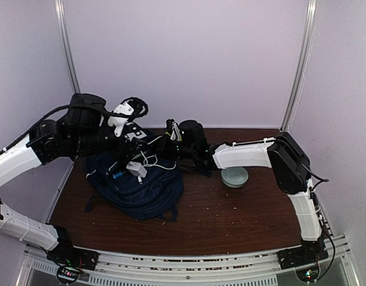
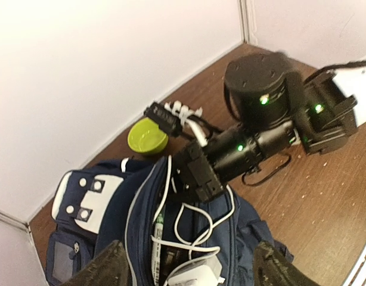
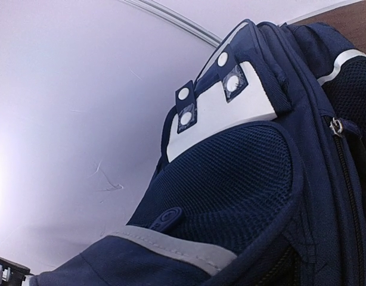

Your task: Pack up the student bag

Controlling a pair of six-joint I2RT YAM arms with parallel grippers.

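The navy student bag lies on the table's left half with its main compartment unzipped. My left gripper hovers open right over that opening, fingers wide apart. Under it a white charger rests in the mouth of the bag, its white cable looped across the opening. A pen lies inside beside it. My right gripper is shut on the far rim of the bag's opening. The right wrist view shows only the bag's mesh pocket and white patch; its own fingers are hidden.
A pale bowl stands on the table right of the bag. A green round bowl sits by the back wall. White walls close in the back and left.
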